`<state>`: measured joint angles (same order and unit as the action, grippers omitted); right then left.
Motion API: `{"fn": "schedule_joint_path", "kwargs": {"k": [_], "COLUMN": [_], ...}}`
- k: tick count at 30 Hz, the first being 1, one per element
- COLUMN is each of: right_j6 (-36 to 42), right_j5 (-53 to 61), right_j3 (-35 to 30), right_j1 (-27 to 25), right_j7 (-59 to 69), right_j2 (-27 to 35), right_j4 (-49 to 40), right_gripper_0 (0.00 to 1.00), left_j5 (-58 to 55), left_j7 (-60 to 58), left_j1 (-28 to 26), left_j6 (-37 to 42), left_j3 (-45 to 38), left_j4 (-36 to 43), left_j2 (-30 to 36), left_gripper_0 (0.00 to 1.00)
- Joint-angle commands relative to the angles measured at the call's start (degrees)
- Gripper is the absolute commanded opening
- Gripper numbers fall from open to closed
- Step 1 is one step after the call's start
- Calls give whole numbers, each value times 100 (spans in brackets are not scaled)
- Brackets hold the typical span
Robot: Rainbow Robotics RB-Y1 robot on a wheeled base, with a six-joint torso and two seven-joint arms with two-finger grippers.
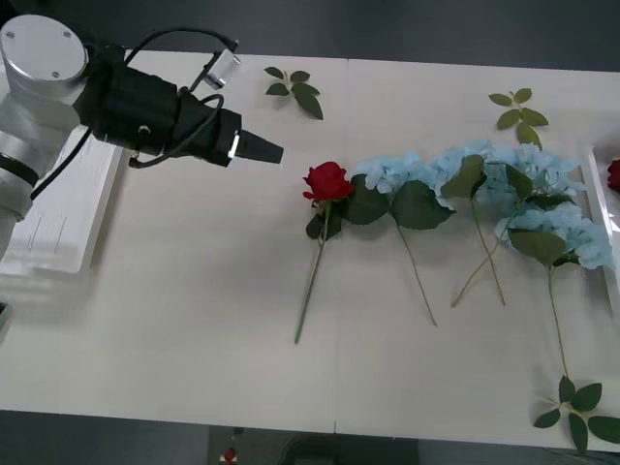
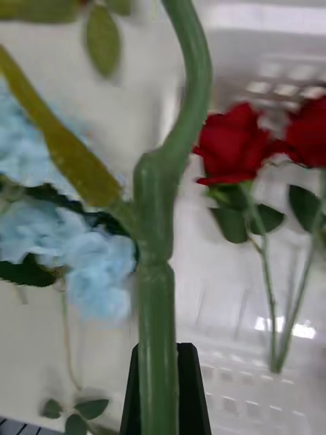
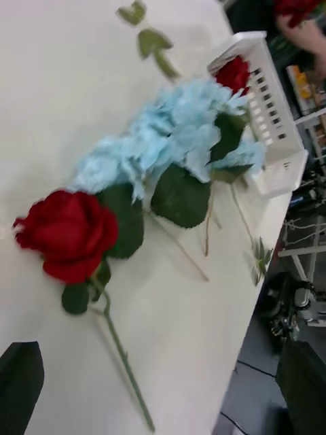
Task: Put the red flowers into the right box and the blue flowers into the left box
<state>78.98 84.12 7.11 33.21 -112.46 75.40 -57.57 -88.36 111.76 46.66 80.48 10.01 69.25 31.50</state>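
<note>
The right box (image 1: pixel 599 199) is cut off at the front view's edge; two roses (image 2: pixel 234 146) lie inside it. Right gripper (image 2: pixel 165 387): black fingers clamped on a green stem (image 2: pixel 157 285) above that box. Left gripper (image 1: pixel 260 148): fingers spread, empty, over the white table (image 1: pixel 174 310) near the left box (image 1: pixel 68 208). One rose (image 1: pixel 327 181) lies beside the blue flowers (image 1: pixel 484 179) mid-table.

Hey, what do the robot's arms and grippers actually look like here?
The left arm has chunky white-grey rounded joints, then a black wrist section with looping black cables and a small silver connector. The left gripper is black and tapers to a point. The right gripper has black fingers too.
</note>
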Motion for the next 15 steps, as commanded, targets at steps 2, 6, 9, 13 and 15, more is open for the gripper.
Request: {"fn": "schedule_joint_path", "kwargs": {"k": [2,6,9,13,15], "right_j6": [-717,-1737,-2062,-2282,-2378], "right_j5": [-739,-1389,-1732,-1934,-1926], "right_j3": [10,10,80,440,625], "right_j1": [90,90,90,90,90], "right_j7": [-752,-1244,-1288,-1296,-1296], "right_j2": [-360,-658,-843,-869,-869], "right_j4": [1011,1740,2030,2180,2180], "right_gripper_0": [0,0,0,0,0], "left_j5": [794,1181,1488,1725,1796], "left_j7": [-664,-910,-1262,-1613,-1780], "left_j1": [248,239,239,283,283], "left_j6": [785,908,785,469,416], "left_j3": [-421,-359,-131,274,335], "left_j4": [414,423,423,449,458], "left_j2": [58,40,58,163,181], "left_gripper_0": [100,100,100,100,100]}}
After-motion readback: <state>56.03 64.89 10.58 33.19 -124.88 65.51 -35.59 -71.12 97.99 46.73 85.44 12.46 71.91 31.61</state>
